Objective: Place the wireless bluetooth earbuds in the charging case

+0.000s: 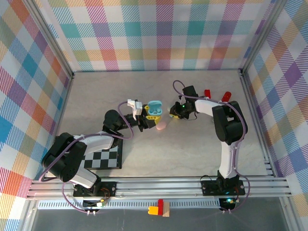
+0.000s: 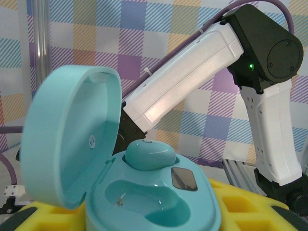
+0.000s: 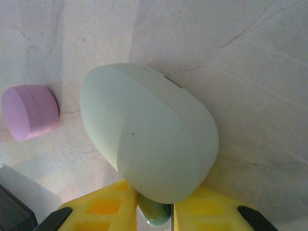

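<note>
My left gripper is shut on the base of a teal charging case, held up with its lid open. One teal earbud sits in the case's far slot; the near slot is empty. My right gripper is low over the table, just right of that case. Its yellow fingers are shut on a small mint earbud. A closed pale mint case lies on the table straight ahead of those fingers and hides the bud's upper part.
A pink closed case lies on the table beside the mint one, also seen below the teal case. Two red blocks rest at the back right. A checkerboard mat lies near the left arm's base. The enclosure walls are plaid.
</note>
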### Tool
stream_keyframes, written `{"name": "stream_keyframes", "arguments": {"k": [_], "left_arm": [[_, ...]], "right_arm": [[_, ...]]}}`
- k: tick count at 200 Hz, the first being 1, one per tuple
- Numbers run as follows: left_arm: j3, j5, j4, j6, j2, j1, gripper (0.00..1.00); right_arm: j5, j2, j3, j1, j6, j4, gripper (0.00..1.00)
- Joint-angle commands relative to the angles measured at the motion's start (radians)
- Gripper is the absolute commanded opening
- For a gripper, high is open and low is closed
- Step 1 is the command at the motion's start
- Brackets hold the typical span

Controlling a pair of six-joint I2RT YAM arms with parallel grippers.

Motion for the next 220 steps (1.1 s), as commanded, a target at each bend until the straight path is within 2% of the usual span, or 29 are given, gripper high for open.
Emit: {"name": "stream_keyframes", "arguments": {"k": [1,99,138,195,220], "left_arm": [[0.005,0.02,0.052,0.004,-0.018,0.02,0.42],[0.004,0.02,0.053,0.003,-0.021,0.02,0.42],[0.002,0.02,0.052,0.003,-0.022,0.022,0.42],[0.006,0.023,0.052,0.004,-0.016,0.022,0.42],[0.0,0.018,0.052,0.005,-0.02,0.022,0.42]], "right_arm": [[-0.007,-0.009,-0.001,0.008,-0.028,-0.043,0.21],[-0.049,-0.256,-0.298,0.011,-0.012,0.003,0.21],[-0.057,-0.34,-0.413,0.011,-0.026,-0.021,0.24],[-0.029,-0.38,-0.383,0.011,-0.079,-0.063,0.32],[-0.014,-0.348,-0.33,0.012,-0.131,-0.094,0.37]]}}
